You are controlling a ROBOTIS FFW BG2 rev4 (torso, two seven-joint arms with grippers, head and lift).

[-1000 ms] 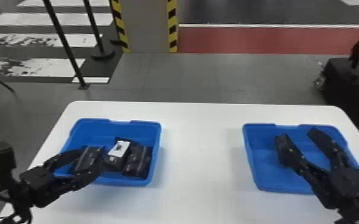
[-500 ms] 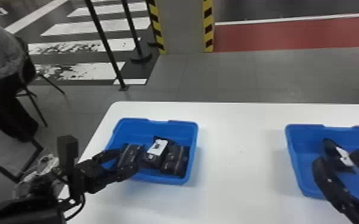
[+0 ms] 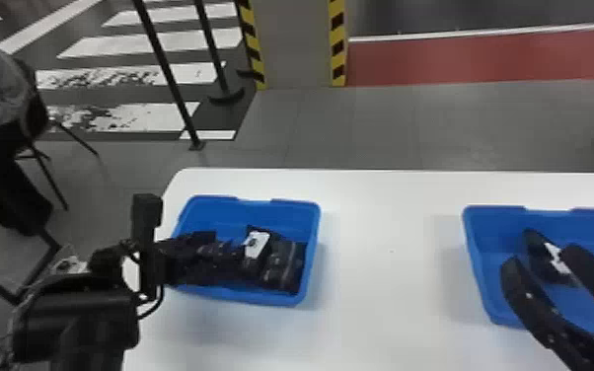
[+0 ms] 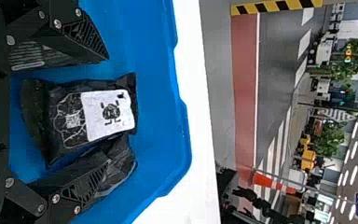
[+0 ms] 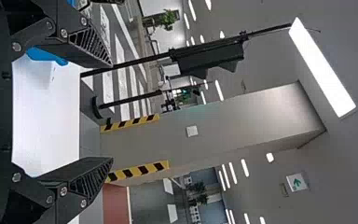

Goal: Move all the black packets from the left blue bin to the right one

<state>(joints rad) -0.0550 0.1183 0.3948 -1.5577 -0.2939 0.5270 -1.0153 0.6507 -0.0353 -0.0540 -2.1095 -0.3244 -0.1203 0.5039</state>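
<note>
Well beyond the left blue bin (image 3: 281, 214), a grey floor (image 3: 320, 128) ran to a pillar (image 3: 301, 44) edged in yellow and black. Beneath that bin lay a white table (image 3: 389, 276), its bare middle apparently kept as a lane for carrying. The right blue bin (image 3: 493, 222) sat well apart, to the landmark's right, presumably so each arm had its own side. The right gripper (image 3: 538, 259) hung over it, fingers apart and empty, perhaps after a release. The left gripper (image 4: 107, 109) was inside the landmark bin, fingers spread around a labelled black packet (image 4: 65, 116), likely lining up a pinch. Other packets (image 4: 119, 168) lay beside it, crowding the fingers; one packet (image 3: 538, 246) lay in the right bin.
</note>
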